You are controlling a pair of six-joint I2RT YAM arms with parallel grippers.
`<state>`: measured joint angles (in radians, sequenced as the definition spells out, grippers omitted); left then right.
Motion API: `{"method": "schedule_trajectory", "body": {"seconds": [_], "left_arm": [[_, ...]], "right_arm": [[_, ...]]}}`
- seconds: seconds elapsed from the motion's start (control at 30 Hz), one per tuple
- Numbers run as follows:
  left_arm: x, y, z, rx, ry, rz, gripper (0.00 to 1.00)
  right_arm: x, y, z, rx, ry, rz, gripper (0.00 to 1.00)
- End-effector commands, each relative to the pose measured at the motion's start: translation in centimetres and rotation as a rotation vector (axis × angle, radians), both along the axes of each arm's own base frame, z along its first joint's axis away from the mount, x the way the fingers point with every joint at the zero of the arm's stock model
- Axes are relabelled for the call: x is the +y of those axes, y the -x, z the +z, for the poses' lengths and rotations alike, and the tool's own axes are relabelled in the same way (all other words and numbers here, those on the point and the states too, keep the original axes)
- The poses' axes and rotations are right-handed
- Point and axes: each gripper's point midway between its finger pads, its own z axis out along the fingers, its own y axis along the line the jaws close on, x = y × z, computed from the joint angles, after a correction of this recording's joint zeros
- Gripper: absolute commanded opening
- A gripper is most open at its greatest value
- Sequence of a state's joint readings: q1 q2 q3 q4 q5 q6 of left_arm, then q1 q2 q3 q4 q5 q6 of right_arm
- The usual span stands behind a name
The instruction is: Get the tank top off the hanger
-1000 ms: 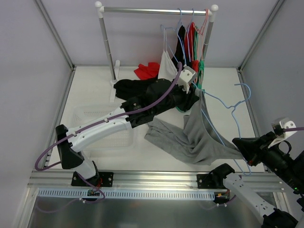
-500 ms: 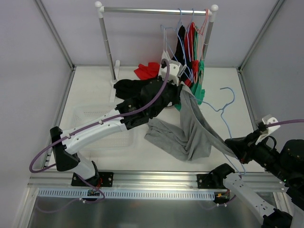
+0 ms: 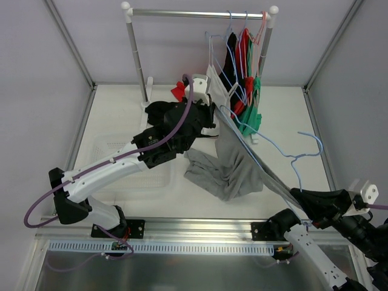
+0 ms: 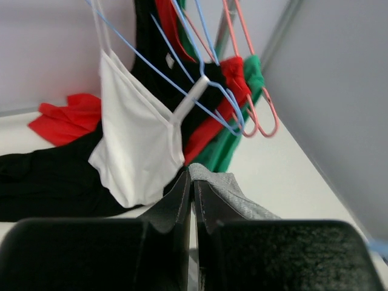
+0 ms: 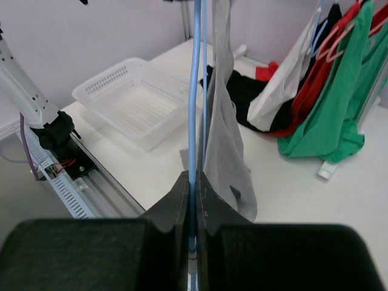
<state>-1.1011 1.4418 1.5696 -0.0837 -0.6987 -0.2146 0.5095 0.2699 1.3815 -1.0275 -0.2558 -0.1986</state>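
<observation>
The grey tank top point(image 3: 233, 165) hangs stretched between my two grippers, its lower part heaped on the table. My left gripper point(image 3: 212, 113) is shut on its upper edge near the rack; the wrist view shows the grey cloth point(image 4: 233, 197) pinched at the closed fingertips point(image 4: 193, 176). My right gripper point(image 3: 301, 195) is shut on the blue wire hanger point(image 3: 309, 135) at the near right. In the right wrist view the hanger's wire point(image 5: 195, 91) runs up from the closed gripper point(image 5: 194, 177), with the tank top point(image 5: 225, 145) draped beside it.
A clothes rack point(image 3: 200, 13) at the back holds white point(image 3: 213, 82), red and green point(image 3: 248, 97) tops on hangers. Black point(image 3: 163, 112) and red point(image 3: 180, 91) clothes lie on the table. A white basket point(image 3: 130, 162) sits at the near left, also in the right wrist view point(image 5: 136, 100).
My left gripper has moved left and back with the tank top's edge. My right gripper has pulled the hanger toward the near right, and the cloth is drawn taut between them.
</observation>
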Motion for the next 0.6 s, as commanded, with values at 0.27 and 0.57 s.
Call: {"method": "schedule_trajectory", "body": {"seconds": [0.27, 0.57], "left_arm": [[-1.6, 7.5, -2.0, 0.093, 0.094, -0.473, 0.00], [-1.9, 12.6, -7.9, 0.157, 0.170, -0.714, 0.00]], "right_arm": [[1.9, -2.8, 6.0, -0.232, -0.197, 0.011, 0.00], [5.4, -8.6, 9.7, -0.298, -0.451, 0.031, 0.00]]}}
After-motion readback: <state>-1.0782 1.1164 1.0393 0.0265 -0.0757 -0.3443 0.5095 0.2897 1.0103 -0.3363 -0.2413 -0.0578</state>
